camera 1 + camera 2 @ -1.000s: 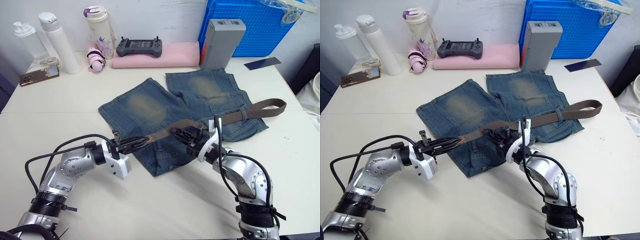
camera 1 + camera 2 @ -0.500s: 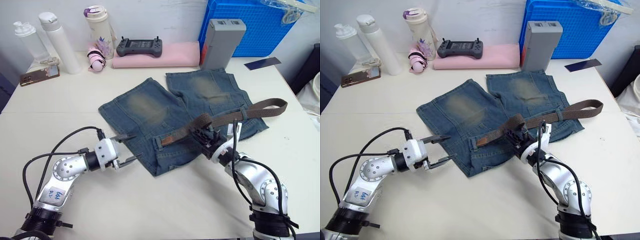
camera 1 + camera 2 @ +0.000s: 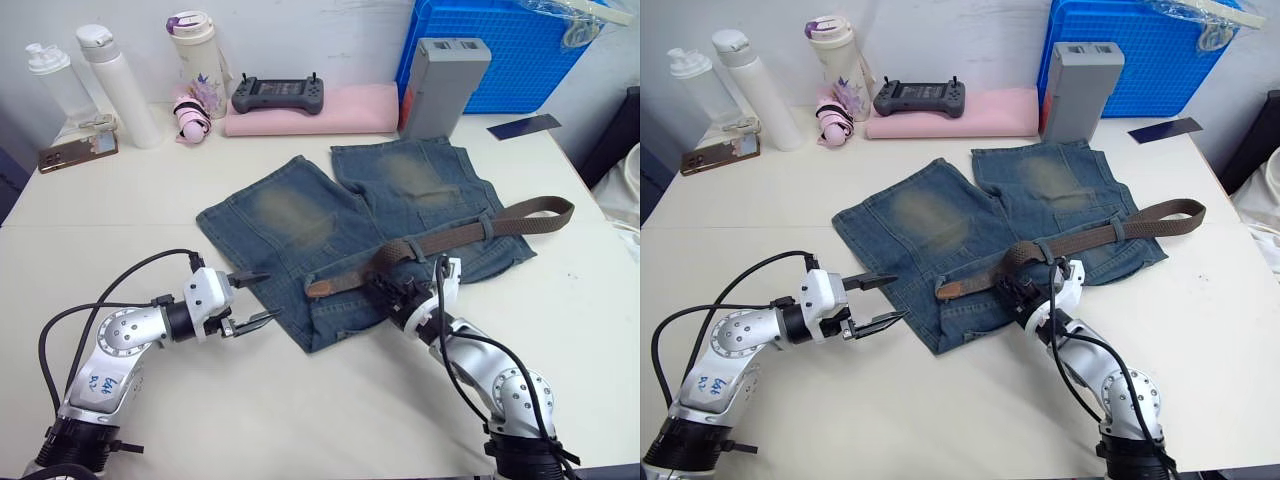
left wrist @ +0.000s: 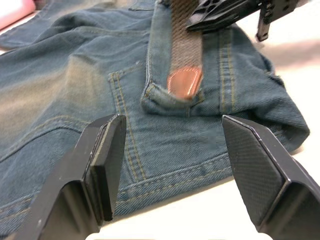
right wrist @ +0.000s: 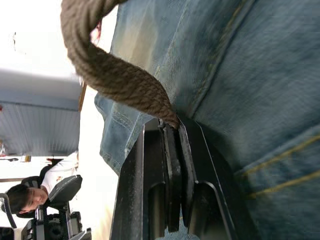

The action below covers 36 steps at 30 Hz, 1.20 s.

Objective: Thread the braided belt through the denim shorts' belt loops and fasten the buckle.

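Right gripper (image 3: 1022, 291) is pinched tight on the braided belt (image 3: 1080, 239), humping it up over the waistband of the denim shorts (image 3: 940, 225), which lie flat mid-table. Left gripper (image 3: 872, 303) hangs wide open and empty just off the shorts' near-left edge, facing the belt's tan leather tip (image 4: 184, 83), which is only just entering one of the belt loops (image 4: 167, 102). Threading looks partway done; I'd judge the left gripper should close in and take that tip while the right feeds slack. The belt's other end trails toward the table's right edge, and I can't make out the buckle or the remaining loops from where I stand.
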Motion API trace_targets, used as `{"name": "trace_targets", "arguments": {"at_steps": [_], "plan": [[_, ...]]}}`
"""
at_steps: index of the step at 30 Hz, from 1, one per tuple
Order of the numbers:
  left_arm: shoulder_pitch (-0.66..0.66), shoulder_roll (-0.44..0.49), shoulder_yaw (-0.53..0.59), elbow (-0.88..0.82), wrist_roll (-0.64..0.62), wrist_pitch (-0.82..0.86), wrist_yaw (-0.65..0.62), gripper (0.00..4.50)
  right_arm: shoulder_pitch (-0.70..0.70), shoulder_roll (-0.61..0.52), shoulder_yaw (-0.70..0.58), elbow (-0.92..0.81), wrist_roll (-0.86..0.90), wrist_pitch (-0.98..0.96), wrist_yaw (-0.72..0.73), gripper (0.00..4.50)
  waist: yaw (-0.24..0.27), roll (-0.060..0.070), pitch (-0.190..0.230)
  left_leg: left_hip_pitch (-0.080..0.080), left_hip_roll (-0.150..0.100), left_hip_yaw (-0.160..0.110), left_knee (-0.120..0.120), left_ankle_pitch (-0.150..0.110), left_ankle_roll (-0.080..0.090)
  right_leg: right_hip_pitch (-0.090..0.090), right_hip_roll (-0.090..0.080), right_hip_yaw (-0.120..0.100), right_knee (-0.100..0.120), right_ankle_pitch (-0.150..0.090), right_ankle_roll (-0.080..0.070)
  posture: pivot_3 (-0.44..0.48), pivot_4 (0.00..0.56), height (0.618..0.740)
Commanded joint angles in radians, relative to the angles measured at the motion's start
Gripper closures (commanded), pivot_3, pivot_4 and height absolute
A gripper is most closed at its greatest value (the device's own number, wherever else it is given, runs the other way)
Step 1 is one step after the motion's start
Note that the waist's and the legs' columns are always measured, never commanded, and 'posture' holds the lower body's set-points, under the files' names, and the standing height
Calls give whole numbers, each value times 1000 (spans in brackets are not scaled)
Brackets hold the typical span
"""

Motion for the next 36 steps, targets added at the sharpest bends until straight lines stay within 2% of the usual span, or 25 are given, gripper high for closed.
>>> {"name": "trace_targets", "arguments": {"at_steps": [1, 9, 16, 24, 28, 36], "plan": [[7, -2, 21, -43, 1, -6, -9, 1163, -16, 4, -19, -34, -20, -16, 27, 4500, 0, 0, 0, 0, 0, 0, 0, 0, 0, 0, 0, 0, 0, 0, 0, 0, 150, 739], [-3, -10, 23, -38, 12, -5, -7, 1163, -39, -115, -54, -94, -112, 10, 91, 4500, 1, 0, 0, 0, 0, 0, 0, 0, 0, 0, 0, 0, 0, 0, 0, 0, 150, 739], [-5, -14, 27, -39, 20, -9, -10, 1163, -57, -114, 49, -182, -291, 4, 118, 4500, 0, 0, 0, 0, 0, 1, -1, 0, -1, -1, 0, 0, 0, 0, 0, 0, 150, 739], [-2, -13, 32, -32, 34, -19, -10, 1163, -36, -76, 152, -197, -483, 1, 161, 4500, 2, 0, 0, 0, -1, 0, -1, 0, 0, -1, 0, 0, 0, 0, 0, 0, 150, 739], [-14, -5, 10, 19, 123, -135, -16, 1163, -43, -53, 174, -176, -513, 35, 170, 4500, 1, 0, 0, 0, 0, 0, -1, 0, -1, -1, 0, 0, 0, 0, 0, 0, 150, 739], [-104, -15, -81, 256, 438, -642, 66, 1163, -73, 4, 206, -55, -543, 128, 218, 4500, 1, 0, 0, 0, -1, 1, -1, 0, -1, -1, 1, -1, 1, 0, 0, 0, 150, 739]]}}
